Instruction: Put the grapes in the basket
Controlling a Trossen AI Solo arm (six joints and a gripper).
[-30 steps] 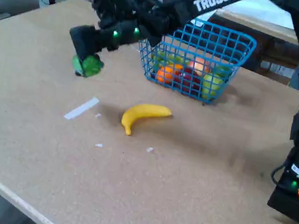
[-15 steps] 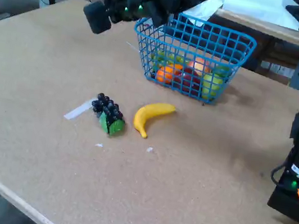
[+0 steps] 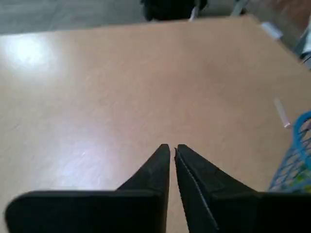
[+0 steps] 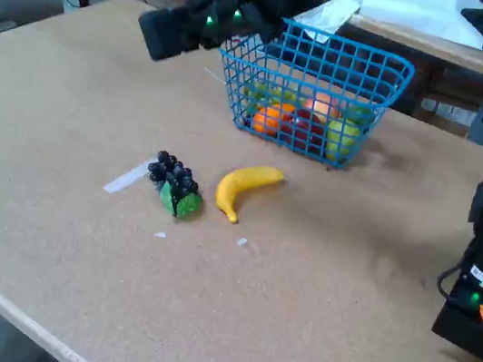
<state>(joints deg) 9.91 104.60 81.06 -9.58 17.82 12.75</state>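
In the wrist view we see only the hand [image 3: 172,148], its two dark fingers pressed almost together on nothing above bare bench [image 3: 97,87], with a sliver of the blue basket [image 3: 297,160] at the right edge. The fixed view adds what that one lacks: the grapes [image 4: 175,185] lying on the bench [image 4: 313,312] just left of the yellow banana [image 4: 245,187], well apart from the raised hand [image 4: 162,35] and outside the basket [image 4: 316,87], which holds several coloured fruits. The bench is a tan, speckled board with a strip of pale tape [image 4: 129,176] beside the grapes, and behind it we glimpse other tables and cables.
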